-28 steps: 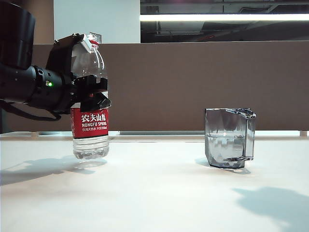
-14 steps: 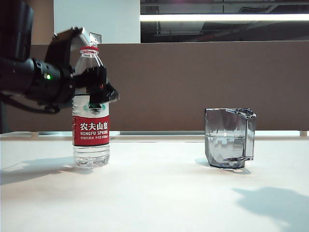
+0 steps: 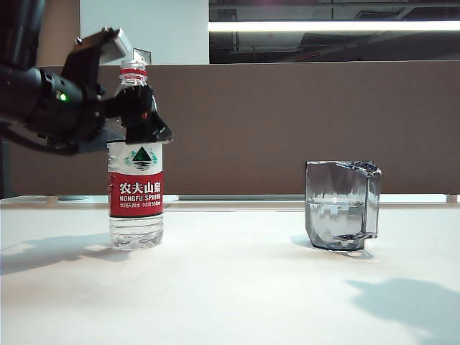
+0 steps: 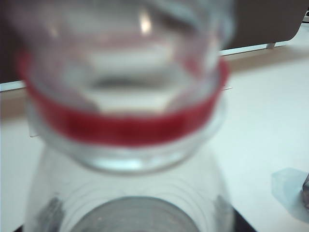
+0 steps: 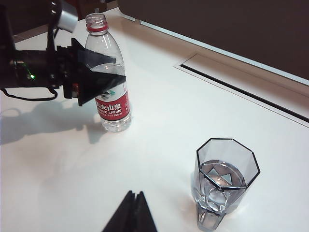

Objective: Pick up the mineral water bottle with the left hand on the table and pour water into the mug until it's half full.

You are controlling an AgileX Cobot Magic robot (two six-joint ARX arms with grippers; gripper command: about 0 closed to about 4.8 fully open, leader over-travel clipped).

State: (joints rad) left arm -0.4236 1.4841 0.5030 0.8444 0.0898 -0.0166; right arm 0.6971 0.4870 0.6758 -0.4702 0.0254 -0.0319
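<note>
The mineral water bottle (image 3: 136, 194) stands upright and uncapped on the white table (image 3: 230, 295), at the left. My left gripper (image 3: 146, 121) is open, its jaws spread on either side of the bottle's clear shoulder, above the label. In the left wrist view the red neck ring of the bottle (image 4: 120, 126) fills the picture, blurred. The smoky grey mug (image 3: 341, 205) stands apart to the right, with water up to about mid height. In the right wrist view, my right gripper (image 5: 134, 203) is shut and empty, its fingertips showing at the bottom edge.
A brown partition (image 3: 287, 122) runs along the table's far edge. A long recessed slot (image 5: 241, 92) lies in the tabletop behind the mug. The left arm's black body (image 3: 43, 108) hangs at the left of the bottle.
The bottle came down from a slight tilt in the air to stand on the table. My left gripper let go, opened, and rose from the label to the shoulder.
</note>
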